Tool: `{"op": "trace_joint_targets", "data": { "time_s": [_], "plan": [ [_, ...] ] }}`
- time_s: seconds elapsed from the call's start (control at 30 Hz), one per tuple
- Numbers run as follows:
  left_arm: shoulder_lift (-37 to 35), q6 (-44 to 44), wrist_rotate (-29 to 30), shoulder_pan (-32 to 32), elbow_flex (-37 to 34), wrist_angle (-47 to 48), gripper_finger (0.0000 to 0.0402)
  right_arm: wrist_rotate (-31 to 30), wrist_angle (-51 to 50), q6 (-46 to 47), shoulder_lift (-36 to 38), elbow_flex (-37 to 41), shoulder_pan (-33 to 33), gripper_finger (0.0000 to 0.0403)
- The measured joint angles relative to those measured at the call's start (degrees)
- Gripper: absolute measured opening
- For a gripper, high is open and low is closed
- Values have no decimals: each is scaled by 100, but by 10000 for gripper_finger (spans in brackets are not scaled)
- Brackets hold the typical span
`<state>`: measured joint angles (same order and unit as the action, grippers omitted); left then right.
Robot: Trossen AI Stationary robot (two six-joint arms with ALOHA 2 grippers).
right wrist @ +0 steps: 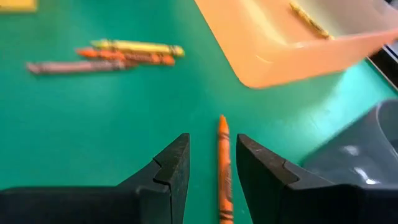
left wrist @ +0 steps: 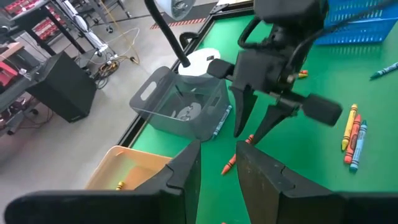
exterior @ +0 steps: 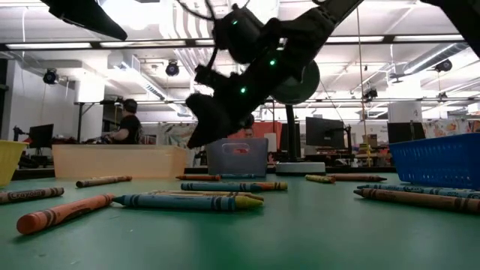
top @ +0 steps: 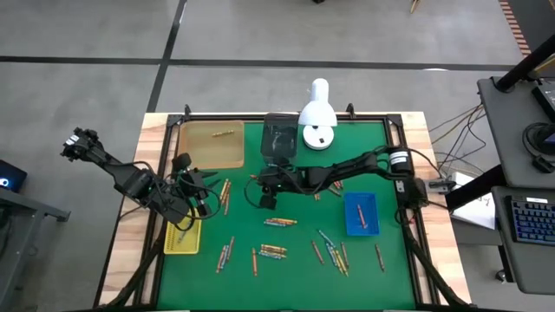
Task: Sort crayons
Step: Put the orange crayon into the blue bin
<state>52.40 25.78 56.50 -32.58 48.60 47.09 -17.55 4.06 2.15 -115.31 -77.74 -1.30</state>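
i see my right gripper [top: 267,201] out over the middle of the green mat [top: 286,264], near the grey bin [top: 279,139]. its two fingers [right wrist: 168,163] are apart, and an orange crayon [right wrist: 224,168] lies on the mat in the gap between them. the fingers are not touching it that i can see. in my left wrist view the same gripper [left wrist: 250,127] points down with its fingers spread, and the orange crayon [left wrist: 229,163] lies close below the tips.

my left gripper [top: 196,196] is over the left side of the mat, by the yellow tray [top: 182,243]. its fingers [left wrist: 186,171] have a gap between them and hold nothing.

many crayons [top: 275,223] lie loose on the mat, mostly in the near half. three more sit side by side, yellow, orange and brown [right wrist: 106,55]. one yellow crayon [top: 224,133] is inside the tan tray [top: 208,156] at the far left. one crayon [top: 362,218] is in the blue tray [top: 360,201] on the right. a white lamp [top: 318,117] stands at the far edge of the mat, and a person [exterior: 127,124] sits in the room behind.
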Motion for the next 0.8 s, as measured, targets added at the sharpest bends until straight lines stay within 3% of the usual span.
{"op": "trace_joint_targets", "data": {
  "time_s": [0.8],
  "plan": [
    [0, 20, 1, 2, -42, -17, 84, -5, -714, 403, -634, -214, -122, 118]
  ]
}}
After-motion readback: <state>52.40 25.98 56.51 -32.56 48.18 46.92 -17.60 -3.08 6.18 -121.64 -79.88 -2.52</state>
